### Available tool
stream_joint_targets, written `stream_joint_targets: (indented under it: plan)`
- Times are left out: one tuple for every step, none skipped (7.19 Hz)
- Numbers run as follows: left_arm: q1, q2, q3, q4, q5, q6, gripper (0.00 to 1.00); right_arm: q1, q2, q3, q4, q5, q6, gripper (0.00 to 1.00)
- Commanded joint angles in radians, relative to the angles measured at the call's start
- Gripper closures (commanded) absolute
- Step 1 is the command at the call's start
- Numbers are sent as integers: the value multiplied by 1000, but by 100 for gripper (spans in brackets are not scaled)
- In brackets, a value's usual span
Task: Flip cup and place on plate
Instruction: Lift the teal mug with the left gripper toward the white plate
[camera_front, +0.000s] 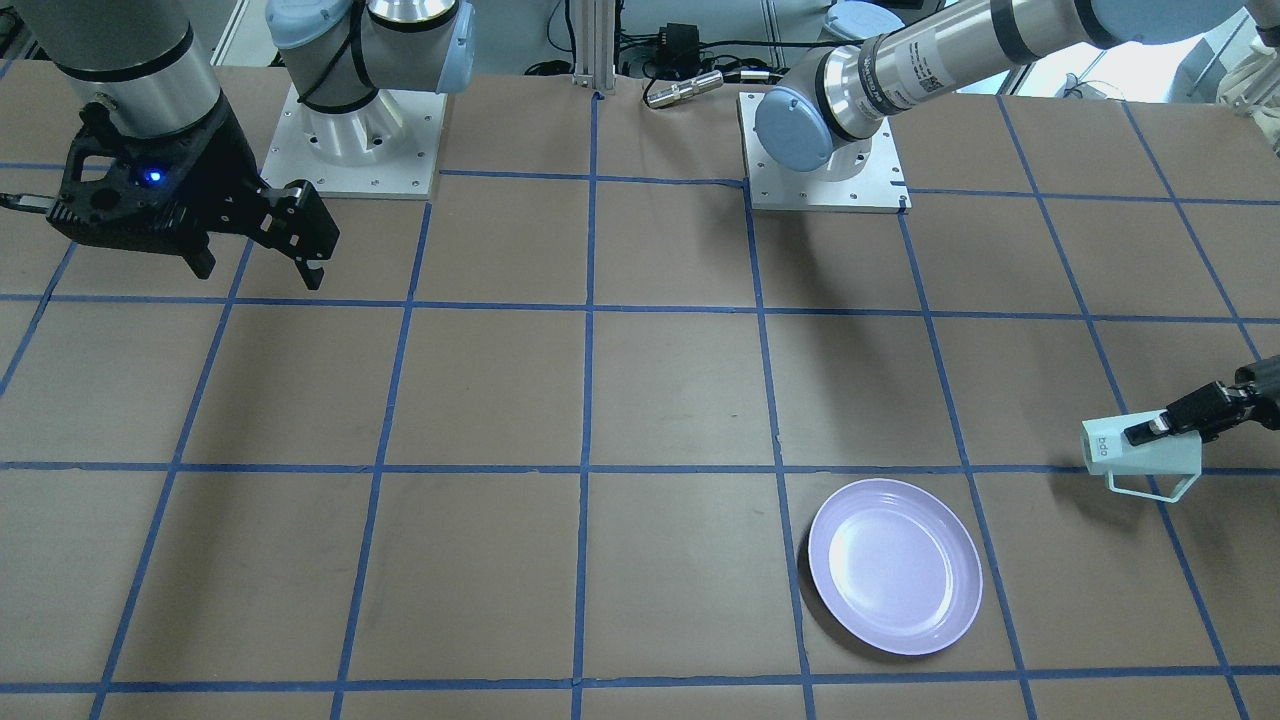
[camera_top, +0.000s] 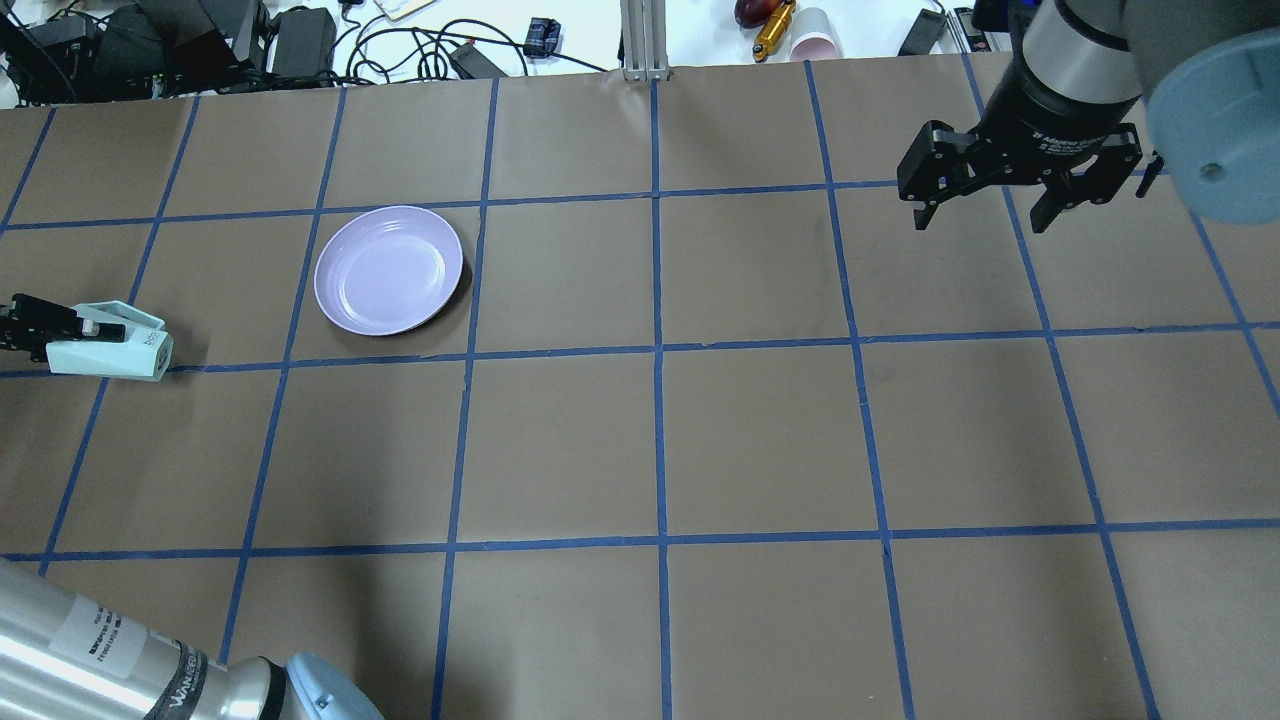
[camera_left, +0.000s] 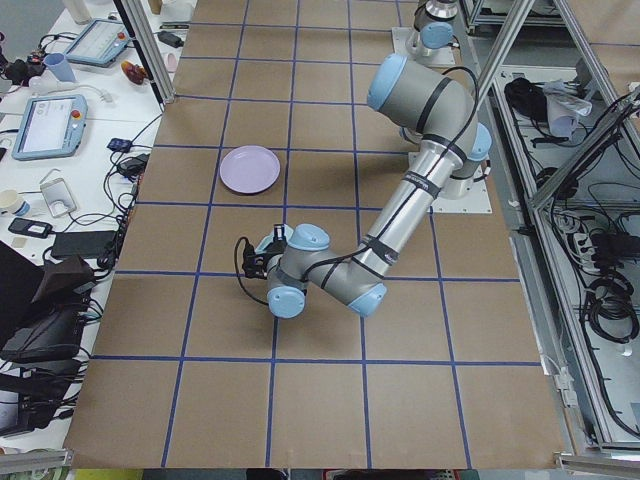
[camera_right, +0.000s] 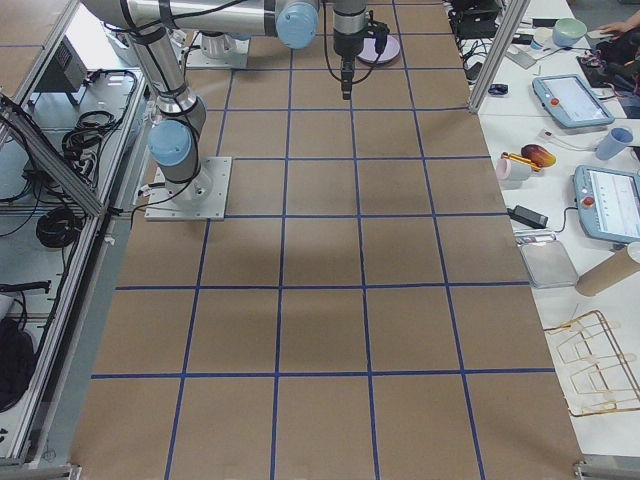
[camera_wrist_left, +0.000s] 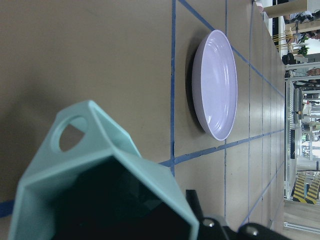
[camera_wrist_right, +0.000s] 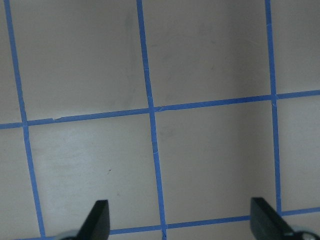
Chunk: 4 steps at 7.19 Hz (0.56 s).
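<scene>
**Cup**: pale mint, faceted. It is held on its side above the far left end of the table. The lettered base points right, toward the plate, and the open mouth points left, toward the wrist. The loop handle is on the side away from the robot.

**Plate**: round, glossy lavender, right way up with nothing on it. It lies flat on the table, right of the cup and a little farther from the robot, near the cup but apart from it.

**Left gripper**: held slanting downward and low at the table's left edge, closed on the cup's wall near the rim. One finger lies along the outside of the wall. The other is hidden.

**Right gripper**: jaws spread wide and holding nothing. It points down and hangs above the right side of the table, well apart from cup and plate.

**Table**: brown covering marked into squares by blue tape.

**Cables**: dark tangle lying beyond the far edge of the table.
</scene>
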Motion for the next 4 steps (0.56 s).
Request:
stream_joint_targets:
  plan:
    - [-47,54,-6,1,8,-49,100,0,0,0,0,-1,0,0]
    - [-70,77,-8,1,10,-77,100,0,1,0,0,-1,0,0]
    - [-97,98,-9,2,10,-89,100,0,1,0,0,-1,0,0]
    - [-128,123,-8,4,13,-133,100,0,0,0,0,1,0,0]
